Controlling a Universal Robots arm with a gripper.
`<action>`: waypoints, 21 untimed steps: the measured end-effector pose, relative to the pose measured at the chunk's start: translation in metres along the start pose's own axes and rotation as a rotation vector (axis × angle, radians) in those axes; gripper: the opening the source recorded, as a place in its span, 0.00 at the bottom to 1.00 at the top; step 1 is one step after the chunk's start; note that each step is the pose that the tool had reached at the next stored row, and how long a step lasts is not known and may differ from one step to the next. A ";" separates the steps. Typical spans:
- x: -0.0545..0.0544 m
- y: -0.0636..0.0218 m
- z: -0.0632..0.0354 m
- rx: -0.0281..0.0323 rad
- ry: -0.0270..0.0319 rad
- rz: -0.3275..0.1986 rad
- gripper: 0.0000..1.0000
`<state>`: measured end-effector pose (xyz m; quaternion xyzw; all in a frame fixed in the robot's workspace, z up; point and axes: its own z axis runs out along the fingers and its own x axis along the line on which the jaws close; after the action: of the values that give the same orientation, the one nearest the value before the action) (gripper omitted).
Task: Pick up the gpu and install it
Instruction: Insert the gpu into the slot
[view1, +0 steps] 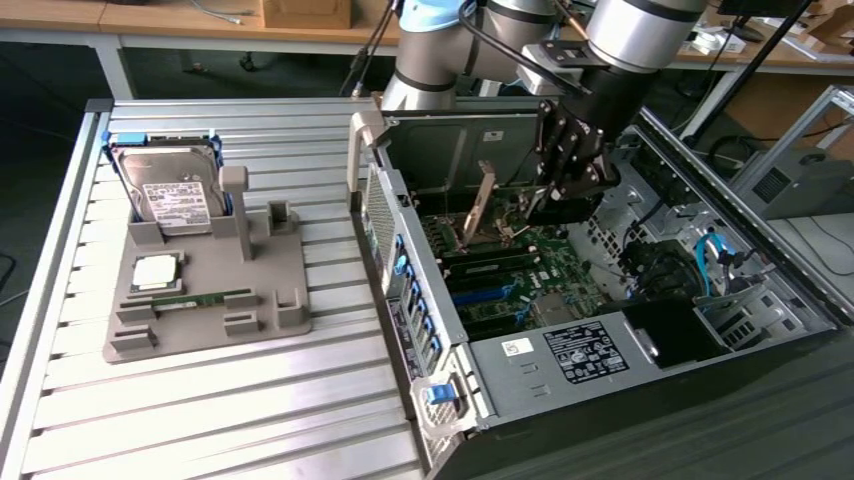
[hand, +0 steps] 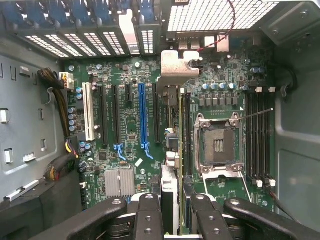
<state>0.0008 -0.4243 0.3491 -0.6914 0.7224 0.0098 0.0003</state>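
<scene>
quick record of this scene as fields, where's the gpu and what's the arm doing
held item: thin black gpu card, seen edge-on
gripper: black gripper, jaws closed on the gpu card
location: inside open grey computer case, over green motherboard
seated in slot: cannot tell
grey tray: silver hard drive, green memory stick

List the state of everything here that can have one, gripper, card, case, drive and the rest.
gripper, shut on the gpu.
gpu, held edge-on over the motherboard.
computer case, on its side, open.
hard drive, upright in the grey holder.
memory stick, lying flat in the holder.
CPU socket, empty.
</scene>
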 end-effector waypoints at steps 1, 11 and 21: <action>0.000 0.0000 0.0001 0.0000 0.0000 0.000 0.27; 0.001 -0.0001 0.0042 0.0000 0.0003 0.000 0.27; 0.001 0.0002 0.0061 0.0000 0.0003 0.000 0.27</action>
<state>0.0005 -0.4253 0.3430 -0.6914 0.7224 0.0097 0.0002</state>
